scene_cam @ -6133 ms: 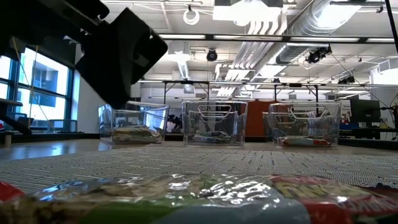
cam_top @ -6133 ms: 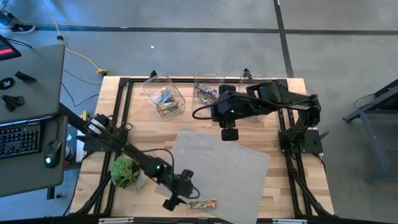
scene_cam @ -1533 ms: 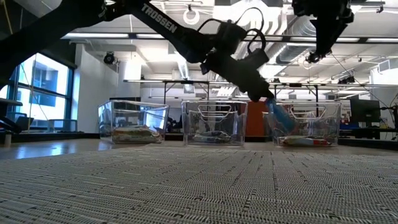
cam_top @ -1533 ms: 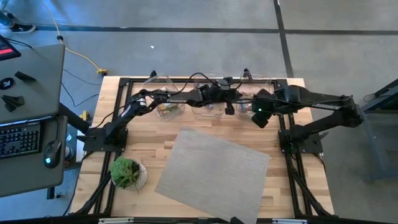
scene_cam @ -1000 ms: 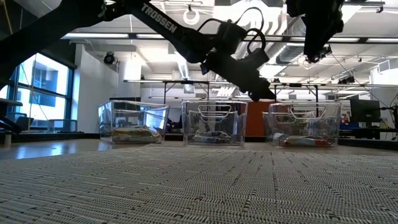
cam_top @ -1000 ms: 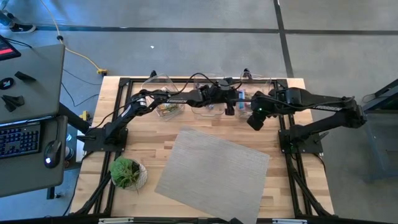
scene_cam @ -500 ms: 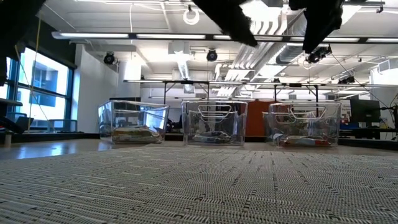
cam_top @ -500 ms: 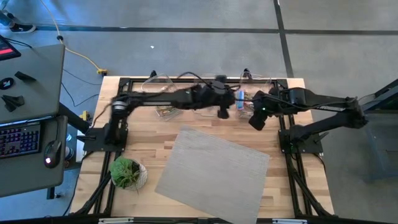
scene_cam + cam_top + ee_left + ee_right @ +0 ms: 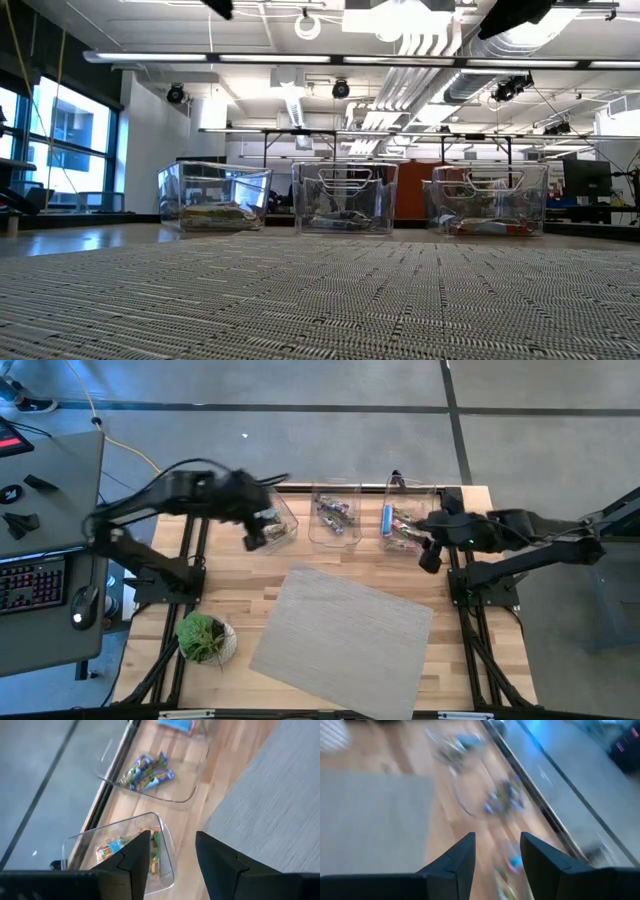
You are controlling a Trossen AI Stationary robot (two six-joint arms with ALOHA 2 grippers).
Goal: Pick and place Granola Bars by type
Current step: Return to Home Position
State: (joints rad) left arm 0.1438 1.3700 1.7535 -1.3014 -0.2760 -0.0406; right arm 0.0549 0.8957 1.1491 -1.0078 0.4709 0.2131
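The granola bars lie sorted in three clear bins along the table's far edge. Green and yellow ones fill the left bin (image 9: 268, 523), purple ones the middle bin (image 9: 335, 513), and red ones plus a blue bar (image 9: 387, 518) the right bin (image 9: 408, 525). My left gripper (image 9: 255, 538) hovers open and empty at the left bin's near side; its wrist view shows the left bin's bars (image 9: 131, 849) and the purple bars (image 9: 148, 770). My right gripper (image 9: 430, 560) hangs open and empty just near the right bin; its wrist view is blurred by motion.
A grey woven mat (image 9: 342, 628) lies askew over the table's middle and near part with nothing on it. A small green plant (image 9: 203, 638) stands near the near-left corner. In the low view the three bins (image 9: 345, 198) stand in a row beyond the mat.
My left gripper has swung from above the middle and right bins toward the table's left, ending by the left bin, and has risen out of the low view. My right gripper has drifted a little toward the right edge. The blue bar has stayed in the right bin.
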